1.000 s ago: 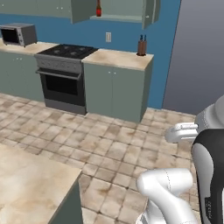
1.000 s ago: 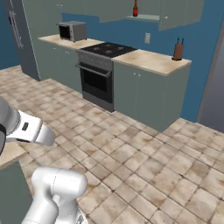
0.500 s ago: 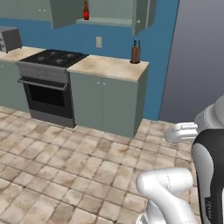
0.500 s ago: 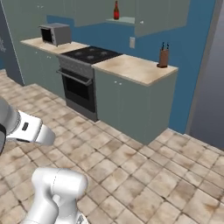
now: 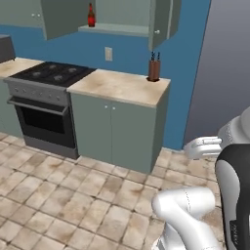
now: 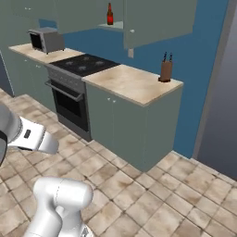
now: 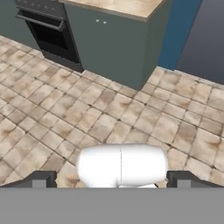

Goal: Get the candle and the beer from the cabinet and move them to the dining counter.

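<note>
Up at the top of the frame, the beer (image 5: pixel 91 15) stands in the open cabinet (image 5: pixel 128 20); gripper (image 7: pixel 112 178) (jaws spread wide, holding nothing) faces the tiled floor (image 7: pixel 65 109).

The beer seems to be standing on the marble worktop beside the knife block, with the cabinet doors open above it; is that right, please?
Not quite. The beer stands on the shelf inside the cabinet, whose doors are indeed open, as the left base view shows. The knife block stands alone on the worktop below.
</note>
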Robot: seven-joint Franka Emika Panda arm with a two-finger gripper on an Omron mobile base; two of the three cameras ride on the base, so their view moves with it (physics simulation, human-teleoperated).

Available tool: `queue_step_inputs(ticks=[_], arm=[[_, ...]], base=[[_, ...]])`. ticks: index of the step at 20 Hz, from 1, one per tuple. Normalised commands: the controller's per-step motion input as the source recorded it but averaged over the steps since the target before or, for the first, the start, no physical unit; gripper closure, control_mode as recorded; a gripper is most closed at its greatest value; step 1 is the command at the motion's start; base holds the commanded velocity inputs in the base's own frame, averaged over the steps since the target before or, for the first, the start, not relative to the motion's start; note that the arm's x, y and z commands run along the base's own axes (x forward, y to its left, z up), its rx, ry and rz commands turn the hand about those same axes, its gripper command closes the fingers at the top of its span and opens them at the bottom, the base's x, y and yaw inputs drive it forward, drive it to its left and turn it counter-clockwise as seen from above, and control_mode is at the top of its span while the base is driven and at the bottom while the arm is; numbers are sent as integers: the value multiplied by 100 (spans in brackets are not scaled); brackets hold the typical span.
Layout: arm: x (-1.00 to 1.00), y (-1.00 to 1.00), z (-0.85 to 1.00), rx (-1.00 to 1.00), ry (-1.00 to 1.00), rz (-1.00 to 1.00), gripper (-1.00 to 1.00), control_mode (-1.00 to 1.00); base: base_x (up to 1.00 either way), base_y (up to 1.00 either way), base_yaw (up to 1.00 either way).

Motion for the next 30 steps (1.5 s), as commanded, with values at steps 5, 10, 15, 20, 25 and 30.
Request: queue_step_inputs(ticks=[5, 10, 15, 20, 25, 30], arm=[[0, 0, 0, 0, 0, 0, -100, 100], [0, 0, 0, 0, 0, 0, -100, 100], [0, 0, 0, 0, 0, 0, -100, 100], [0, 0, 0, 0, 0, 0, -100, 100], [0, 0, 0, 0, 0, 0, -100, 100], [0, 0, 0, 0, 0, 0, -100, 100]], base=[[100, 10, 4], [100, 29, 2], [100, 43, 0], [100, 31, 0], [100, 15, -9], [88, 17, -21]])
